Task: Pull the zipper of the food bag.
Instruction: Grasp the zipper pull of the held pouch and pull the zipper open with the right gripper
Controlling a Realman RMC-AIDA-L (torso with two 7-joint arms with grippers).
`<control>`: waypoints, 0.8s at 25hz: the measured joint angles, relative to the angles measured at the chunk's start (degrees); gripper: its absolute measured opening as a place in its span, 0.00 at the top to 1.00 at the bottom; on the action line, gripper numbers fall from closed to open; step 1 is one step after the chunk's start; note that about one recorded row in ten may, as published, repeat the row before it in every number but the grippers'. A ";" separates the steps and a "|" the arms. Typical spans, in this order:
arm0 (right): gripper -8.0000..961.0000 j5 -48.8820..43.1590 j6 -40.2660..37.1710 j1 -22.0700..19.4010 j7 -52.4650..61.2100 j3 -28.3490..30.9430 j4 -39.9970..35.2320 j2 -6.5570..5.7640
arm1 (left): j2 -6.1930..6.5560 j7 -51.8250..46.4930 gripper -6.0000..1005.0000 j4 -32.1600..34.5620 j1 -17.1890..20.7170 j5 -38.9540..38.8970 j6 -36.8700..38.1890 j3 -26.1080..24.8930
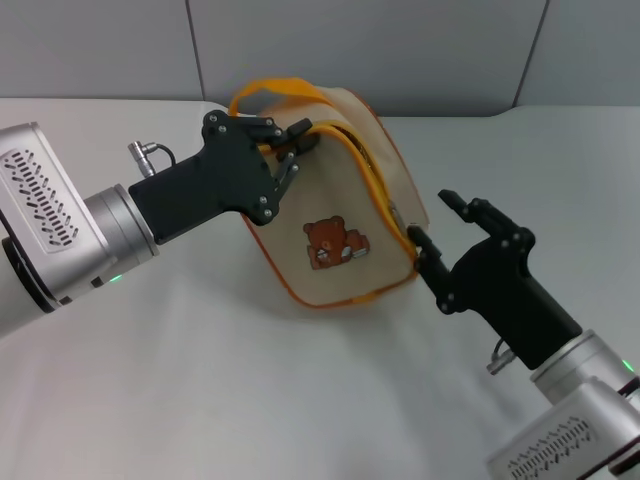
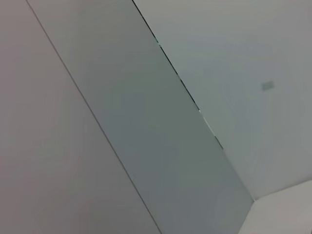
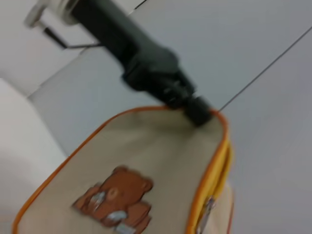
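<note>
The beige food bag (image 1: 330,205) with a brown bear patch (image 1: 335,243) is held up tilted above the table. My left gripper (image 1: 290,150) is shut on the bag's upper corner by the orange strap handle (image 1: 270,88). The yellow-orange zipper (image 1: 375,180) runs down the bag's right edge, and its silver pull tab (image 1: 398,216) lies near the lower end. My right gripper (image 1: 431,218) is open, with its fingertips just right of the pull tab. The right wrist view shows the bag (image 3: 146,156), the zipper (image 3: 217,175), the tab (image 3: 207,208) and the left gripper (image 3: 187,100) on the corner.
The white table (image 1: 200,380) lies below the bag. Grey wall panels (image 1: 400,50) stand behind it. The left wrist view shows only wall panels (image 2: 146,126).
</note>
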 joint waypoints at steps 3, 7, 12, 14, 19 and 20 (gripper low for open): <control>0.58 -0.22 2.08 0.24 -0.03 -0.20 -0.04 0.00 | 0.00 0.00 0.89 0.00 -0.04 -0.04 -0.14 -0.13; 0.47 -0.40 2.16 0.25 -0.04 -0.59 -0.24 0.00 | 0.00 0.00 0.89 0.00 -0.09 -0.06 -0.18 -0.18; 0.39 -0.56 1.70 0.39 -0.14 -0.76 -0.21 0.00 | 0.00 -0.15 0.89 0.00 -0.16 -0.12 -0.20 -0.21; 0.40 -0.59 1.72 0.70 -0.18 -0.77 -0.09 0.00 | 0.00 -0.21 0.88 0.00 -0.15 -0.12 -0.13 -0.16; 0.42 -1.84 2.11 1.37 -0.18 -1.41 -0.01 -0.01 | 0.00 -0.39 0.88 0.00 -0.15 -0.14 0.07 -0.08; 0.42 -2.47 2.12 1.42 -0.18 -1.48 -0.01 -0.01 | 0.00 -0.40 0.88 -0.05 -0.16 -0.14 0.14 -0.04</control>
